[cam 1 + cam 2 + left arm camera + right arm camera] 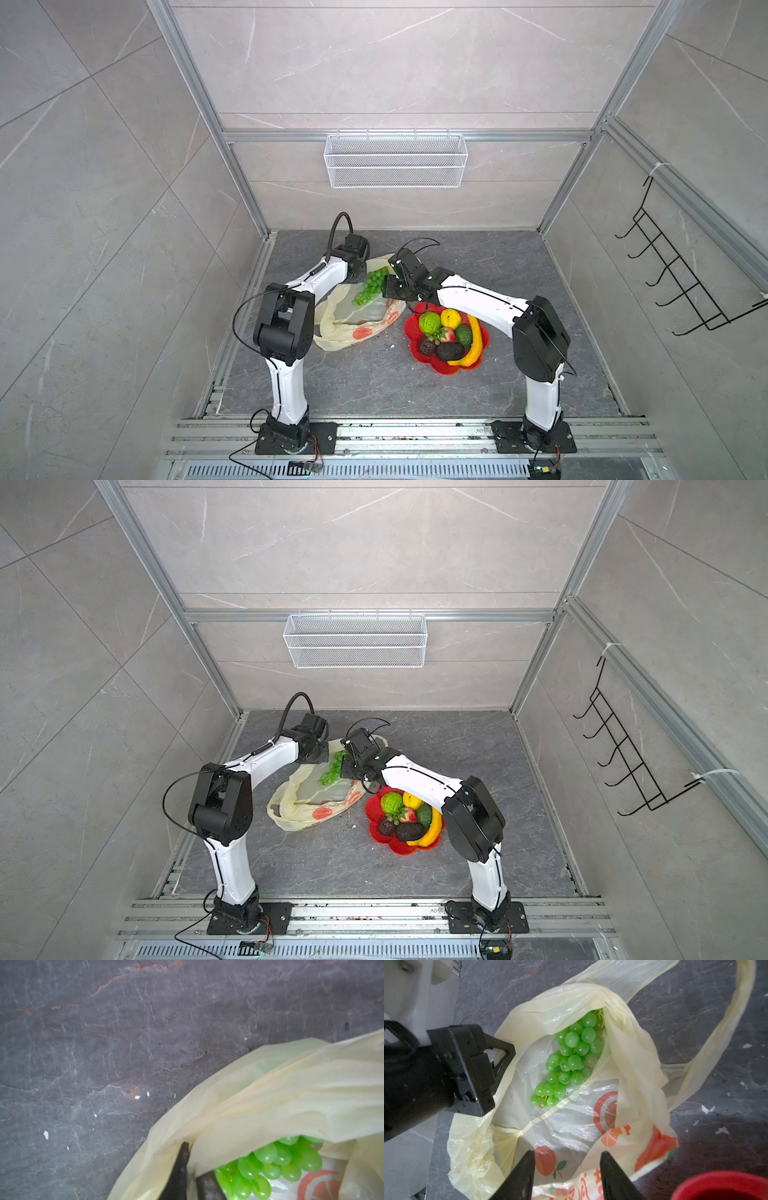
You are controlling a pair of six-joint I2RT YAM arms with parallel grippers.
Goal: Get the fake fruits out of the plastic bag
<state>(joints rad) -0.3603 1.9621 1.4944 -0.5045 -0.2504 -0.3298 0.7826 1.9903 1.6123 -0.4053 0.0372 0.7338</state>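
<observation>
Fruit sits in two places. The plastic bag (353, 328) lies crumpled and open-mouthed on the dark stone table (374, 386), and inside it rests one green grape bunch (571, 1059), the only fruit visible in the bag. Just beside it, the red flower-shaped plate (440, 371) holds seven pieces heaped together: one bumpy lime-green fruit (429, 323), one lemon (450, 318), one strawberry (447, 335), one banana (475, 345) curved along the plate's right side, one green avocado (464, 336), one smooth dark avocado (449, 351) and one knobbly dark fruit (427, 345) (too small to name with certainty). One white mesh basket (395, 160) hangs on the back wall. The left gripper (192, 1161) has its fingers pressed together on a fold of film at the bag's mouth, right next to the grapes. The right gripper (566, 1159) hangs over the bag's printed side with its fingers spread and nothing between them. One loop handle (737, 1022) trails across the table. In both top views the left gripper's fingers are hidden under its own wrist, and the right arm covers the plate's far rim. In the right wrist view only a corner of the plate shows, and the orange characters are cut off at the frame edge
</observation>
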